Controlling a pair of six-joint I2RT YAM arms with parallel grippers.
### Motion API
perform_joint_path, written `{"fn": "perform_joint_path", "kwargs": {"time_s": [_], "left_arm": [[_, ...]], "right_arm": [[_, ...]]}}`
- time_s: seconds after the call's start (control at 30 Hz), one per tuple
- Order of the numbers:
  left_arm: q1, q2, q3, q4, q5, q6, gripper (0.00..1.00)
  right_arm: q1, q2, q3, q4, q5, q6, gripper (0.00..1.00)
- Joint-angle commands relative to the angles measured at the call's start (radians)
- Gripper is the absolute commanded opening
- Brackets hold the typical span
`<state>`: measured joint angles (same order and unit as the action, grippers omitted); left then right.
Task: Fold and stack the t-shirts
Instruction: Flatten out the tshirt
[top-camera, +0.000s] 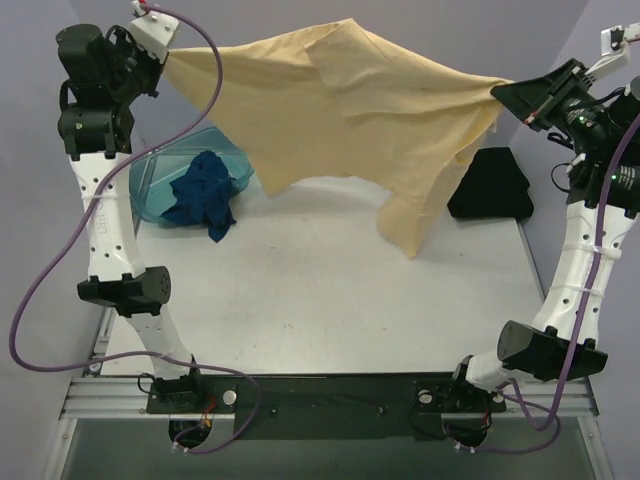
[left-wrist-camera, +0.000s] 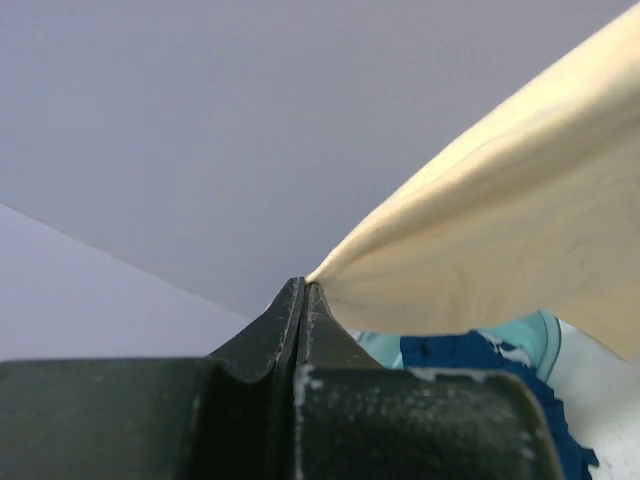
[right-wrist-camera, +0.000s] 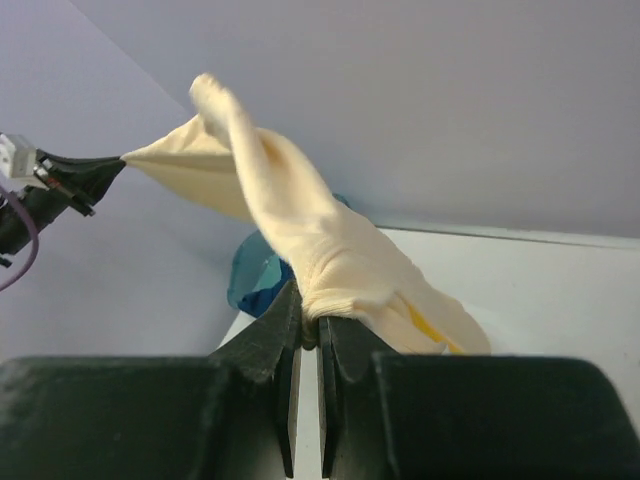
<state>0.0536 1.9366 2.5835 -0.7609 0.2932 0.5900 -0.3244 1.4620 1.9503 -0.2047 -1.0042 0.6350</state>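
Inside teal basin (top-camera: 150, 195), dark blue t-shirt (top-camera: 203, 192)

Both arms raised high, well apart; elbows low near bases, forearms upright. Left gripper (top-camera: 166, 56) far left, right gripper (top-camera: 503, 90) far right, tips facing inward toward each other. Each jaw pair pinched tight on edge of pale yellow-tan t-shirt (top-camera: 350, 110).

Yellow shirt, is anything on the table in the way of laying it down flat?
Nothing visible lies on the middle of the table below the yellow shirt. The basin with the blue shirt sits to the left, the black shirt to the right.
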Motion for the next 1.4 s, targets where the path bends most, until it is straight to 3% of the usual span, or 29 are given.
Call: {"fn": "perform_joint_path", "kwargs": {"time_s": [0.0,0.17,0.23,0.37,0.43,0.53,0.63,0.73,0.8,0.83,0.87,0.9,0.97,1.07,1.2,1.37], "left_arm": [[0.002,-0.013,0.076,-0.074,-0.023,-0.068,0.0],[0.006,-0.057,-0.006,-0.199,-0.003,0.02,0.0],[0.005,-0.088,-0.092,-0.251,0.0,0.044,0.0],[0.0,-0.151,-0.409,-0.317,0.027,0.087,0.0],[-0.012,-0.175,-0.545,-0.308,0.052,0.083,0.0],[-0.088,-0.189,-0.693,-0.259,0.034,0.087,0.0],[-0.153,-0.189,-0.808,-0.244,0.023,0.106,0.0],[-0.205,-0.192,-0.882,-0.221,0.026,0.108,0.0],[-0.207,-0.192,-0.901,-0.219,0.043,0.087,0.0],[-0.209,-0.194,-0.904,-0.225,0.047,0.085,0.0],[-0.21,-0.195,-0.918,-0.227,0.047,0.085,0.0],[-0.21,-0.2,-0.921,-0.232,0.047,0.082,0.0],[-0.212,-0.205,-0.933,-0.236,0.049,0.08,0.0],[-0.21,-0.205,-0.933,-0.236,0.047,0.064,0.0],[-0.21,-0.205,-0.934,-0.233,0.049,0.038,0.0],[-0.209,-0.199,-0.93,-0.229,0.04,0.013,0.0]], "right_arm": [[-0.044,0.018,0.015,0.176,-0.068,0.161,0.0],[-0.097,-0.074,-0.224,0.159,-0.08,0.154,0.0],[-0.122,-0.124,-0.345,0.067,-0.057,0.079,0.0],[-0.137,-0.141,-0.479,-0.327,0.063,-0.186,0.0],[-0.11,-0.099,-0.505,-0.422,0.145,-0.265,0.0],[0.034,-0.005,-0.495,-0.455,0.258,-0.327,0.0],[0.192,0.223,-0.354,-0.475,0.318,-0.365,0.0],[0.219,0.414,-0.225,-0.492,0.448,-0.319,0.0],[0.228,0.568,-0.119,-0.518,0.548,-0.323,0.21],[0.237,0.595,-0.059,-0.557,0.577,-0.325,0.44],[0.242,0.63,-0.012,-0.599,0.623,-0.343,0.55],[0.252,0.635,-0.002,-0.619,0.648,-0.363,0.73],[0.274,0.592,-0.051,-0.637,0.748,-0.402,0.85],[0.295,0.448,-0.268,-0.628,0.929,-0.44,0.88],[0.349,0.28,-0.607,-0.532,0.926,-0.417,0.88],[0.479,0.244,-0.846,-0.386,0.912,-0.336,0.88]]}}
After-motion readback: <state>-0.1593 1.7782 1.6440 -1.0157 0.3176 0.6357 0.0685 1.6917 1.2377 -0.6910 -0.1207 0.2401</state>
